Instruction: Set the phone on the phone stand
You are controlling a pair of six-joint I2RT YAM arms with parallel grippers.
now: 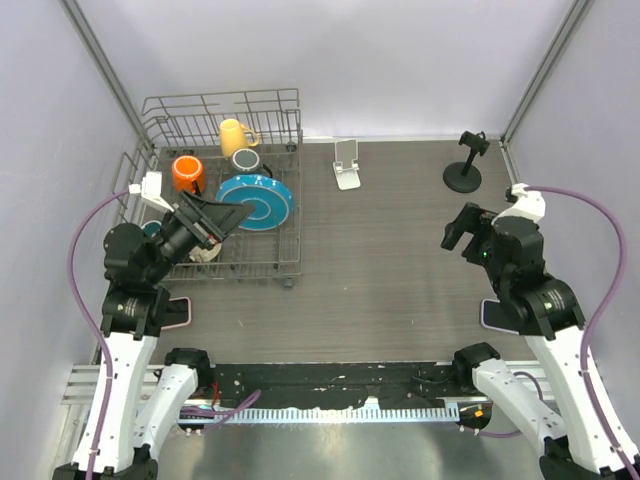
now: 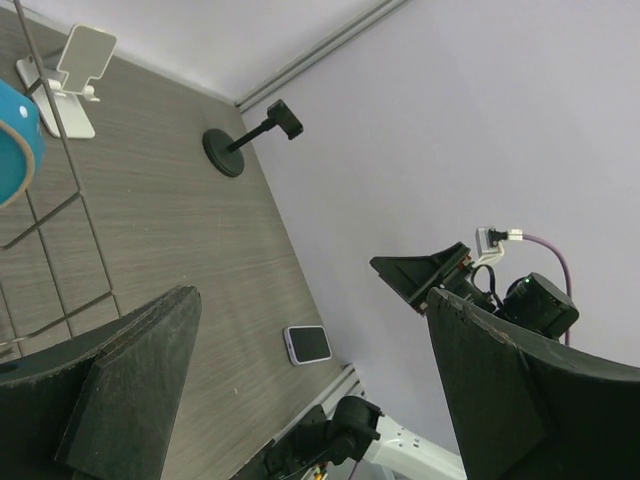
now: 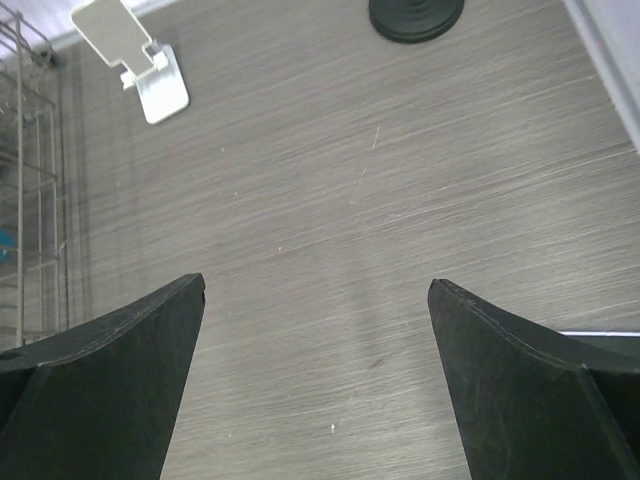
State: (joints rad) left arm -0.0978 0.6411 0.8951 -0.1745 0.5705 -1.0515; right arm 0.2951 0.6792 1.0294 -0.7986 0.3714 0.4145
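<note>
Judged to be the opening step: reaching for the phone, with nothing grasped yet. Spread wide and empty at the right tool, hanging above the bare grey wood-grain table. Likewise wide and empty at the left tool, raised over the wire dish rack and pointing across the table.

Next, probably: draw the right tool back and down toward its own arm's base, square the fingers across the phone's thin edges, and close. Calls for a low, careful pinch, since a flat slab flush on the table offers little to catch.

Lying flat behind the right tool, close beside that arm and partly hidden under it from above: the slim dark-screened phone with a pale lavender rim. Far ahead of the right tool and off to its left: the white folding plastic phone stand, upright and unoccupied, well apart from the phone. Ahead and nearer: a black round-based post holder. Behind the left tool, by that arm: a second dark flat slab with a pink rim, perhaps another phone; cannot tell.
</note>
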